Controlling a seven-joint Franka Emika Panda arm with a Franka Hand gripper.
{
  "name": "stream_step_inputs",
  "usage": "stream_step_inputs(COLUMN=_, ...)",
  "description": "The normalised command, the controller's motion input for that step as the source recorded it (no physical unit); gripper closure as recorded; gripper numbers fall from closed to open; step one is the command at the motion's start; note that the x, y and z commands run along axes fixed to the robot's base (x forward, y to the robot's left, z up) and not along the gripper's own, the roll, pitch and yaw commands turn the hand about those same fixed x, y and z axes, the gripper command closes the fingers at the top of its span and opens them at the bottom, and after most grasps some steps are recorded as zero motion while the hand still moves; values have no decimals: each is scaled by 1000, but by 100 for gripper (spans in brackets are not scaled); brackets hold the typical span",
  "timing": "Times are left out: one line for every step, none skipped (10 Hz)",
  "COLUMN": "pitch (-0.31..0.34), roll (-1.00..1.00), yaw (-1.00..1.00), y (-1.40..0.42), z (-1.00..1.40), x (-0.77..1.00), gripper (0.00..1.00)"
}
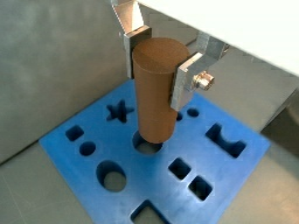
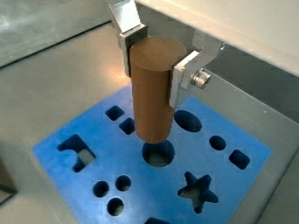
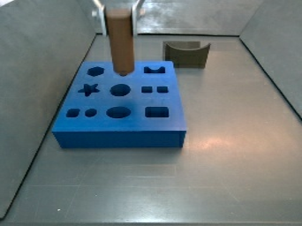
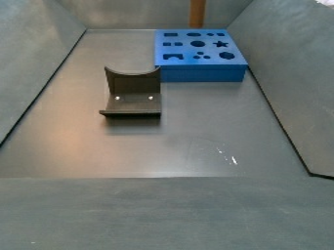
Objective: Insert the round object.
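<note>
The round object, a smooth brown wooden cylinder peg point(image 1: 156, 92), stands upright between my fingers in both wrist views point(image 2: 152, 92). My gripper point(image 1: 162, 63) is shut on the peg's upper part, with a silver plate on either side, and it also shows in a wrist view point(image 2: 158, 63). The peg's lower end hangs well above a round hole point(image 1: 143, 145) point(image 2: 162, 156) in the blue block point(image 1: 82, 118) point(image 2: 239, 188). The end has not entered the hole. In the side views the peg point(image 3: 119, 40) point(image 4: 197, 12) rises over the blue block's far part point(image 3: 118, 132) point(image 4: 198, 66).
The blue block's top has several other cut-outs, among them a star point(image 1: 117, 111) and an oval point(image 1: 114, 178). A dark brownish arch-shaped block point(image 3: 186, 53) point(image 4: 131, 95) lies on the grey floor apart from the blue block. Grey walls enclose the floor.
</note>
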Motion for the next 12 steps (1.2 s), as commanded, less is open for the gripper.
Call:
stream_step_inputs(pitch=-50, roll=86, yaw=-6, y=-86, z=-606, x=-3, gripper=100)
stream_step_inputs(pitch=-74, roll=9, yaw=0, y=-3, z=-420, x=-126, gripper=100)
stream_step_inputs(pitch=-94, roll=1, yaw=0, y=0, z=-349, x=-203, gripper=100)
stream_step_inputs(pitch=-69, roll=33, yaw=0, y=0, z=-289, x=-300, gripper=100)
stream_step_inputs(pitch=-53, roll=17, yaw=-20, y=0, z=-214, x=-331, gripper=100)
stream_step_inputs(pitch=-30, roll=14, yaw=0, y=0, z=-183, x=-220, gripper=100)
stream_step_inputs(pitch=0, roll=0, yaw=0, y=0, z=-280, x=14, gripper=100)
stream_step_inputs(pitch=26, roll=0, yaw=0, y=43, z=-340, x=214, gripper=100)
stream_step_inputs(pitch=19, roll=0, yaw=0, y=43, z=-289, x=189, gripper=100)
stream_step_inputs(pitch=19, roll=0, yaw=0, y=34, z=-309, x=191, gripper=100)
stream_step_inputs(pitch=11, roll=0, yaw=0, y=26, z=-317, x=171, gripper=100)
stream_step_inputs(pitch=0, roll=0, yaw=0, y=0, z=-354, x=140, gripper=100)
